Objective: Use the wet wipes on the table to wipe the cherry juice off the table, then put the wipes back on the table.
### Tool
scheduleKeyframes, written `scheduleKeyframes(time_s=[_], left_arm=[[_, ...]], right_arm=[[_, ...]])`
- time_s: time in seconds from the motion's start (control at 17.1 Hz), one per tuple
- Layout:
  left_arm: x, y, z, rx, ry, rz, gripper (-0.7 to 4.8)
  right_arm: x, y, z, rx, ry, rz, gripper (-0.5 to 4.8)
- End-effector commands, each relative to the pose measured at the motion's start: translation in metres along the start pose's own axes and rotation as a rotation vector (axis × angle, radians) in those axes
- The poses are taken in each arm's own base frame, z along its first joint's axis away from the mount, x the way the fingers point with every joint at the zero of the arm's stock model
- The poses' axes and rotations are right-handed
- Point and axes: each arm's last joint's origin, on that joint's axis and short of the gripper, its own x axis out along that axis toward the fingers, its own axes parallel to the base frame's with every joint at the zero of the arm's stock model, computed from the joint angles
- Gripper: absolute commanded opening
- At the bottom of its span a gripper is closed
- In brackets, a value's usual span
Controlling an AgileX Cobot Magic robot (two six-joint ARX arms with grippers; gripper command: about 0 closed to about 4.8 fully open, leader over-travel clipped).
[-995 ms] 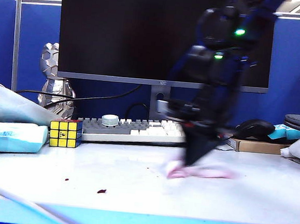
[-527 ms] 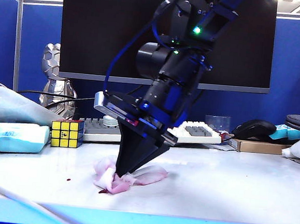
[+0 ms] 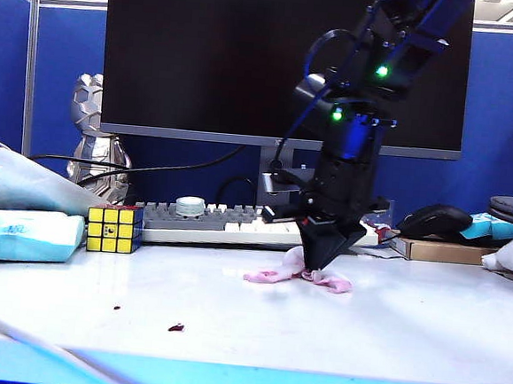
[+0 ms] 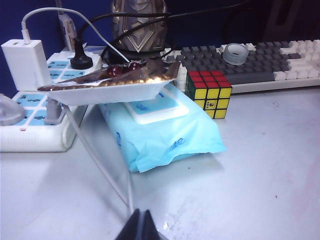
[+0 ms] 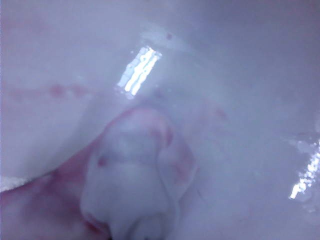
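The right hand (image 3: 323,270) points down at a slant, clenched on the wet wipes (image 3: 299,276), which trail flat on the tabletop (image 3: 423,330) to either side of its tip. To wipe well, I'd keep the wad pressed flat and drag it toward the front edge, where dark cherry juice specks (image 3: 175,327) lie well apart from the hand, past the puzzle cube (image 3: 112,229). Faint pink smears (image 5: 60,91) near the wad need a pass too. The left hand (image 4: 140,227) hangs clenched and empty near the wipes packet (image 4: 167,132).

Evenly lit from overhead office panels. Sharp in exterior and left wrist views. Soft, hazy and out of focus beyond the right fingers, with white glare streaks.
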Motion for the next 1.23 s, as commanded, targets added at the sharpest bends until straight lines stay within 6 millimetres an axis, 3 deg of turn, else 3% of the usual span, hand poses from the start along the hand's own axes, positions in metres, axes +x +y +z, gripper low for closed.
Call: scheduleKeyframes(time_s=[0.06,0.18,0.29,0.41,0.59,0.88,1.0,1.23], left_arm=[[0.0,0.0,-0.001,0.002,0.012,0.001,0.04],[0.0,0.0,-0.001,0.002,0.012,0.001,0.04],[0.0,0.0,-0.001,0.002,0.012,0.001,0.04],[0.0,0.0,-0.001,0.002,0.012,0.001,0.04],[0.0,0.0,-0.001,0.002,0.012,0.001,0.04],[0.0,0.0,-0.001,0.002,0.012,0.001,0.04],[0.0,0.0,-0.001,0.002,0.012,0.001,0.04],[0.0,0.0,-0.001,0.002,0.012,0.0,0.04]], right_arm=[[0.004,0.023,-0.017,-0.056,0.133,0.372,-0.05],[-0.001,0.049,-0.023,-0.11,0.179,0.565,-0.05],[-0.008,0.072,-0.035,-0.17,0.302,0.602,-0.05],[-0.013,0.082,-0.045,-0.197,0.408,0.562,-0.05],[-0.014,0.068,-0.055,-0.256,0.536,0.255,-0.05],[-0.002,0.022,-0.042,-0.119,0.418,-0.038,-0.05],[-0.003,0.021,-0.043,-0.108,0.435,0.007,-0.05],[-0.009,0.047,-0.048,-0.08,0.483,0.412,-0.05]])
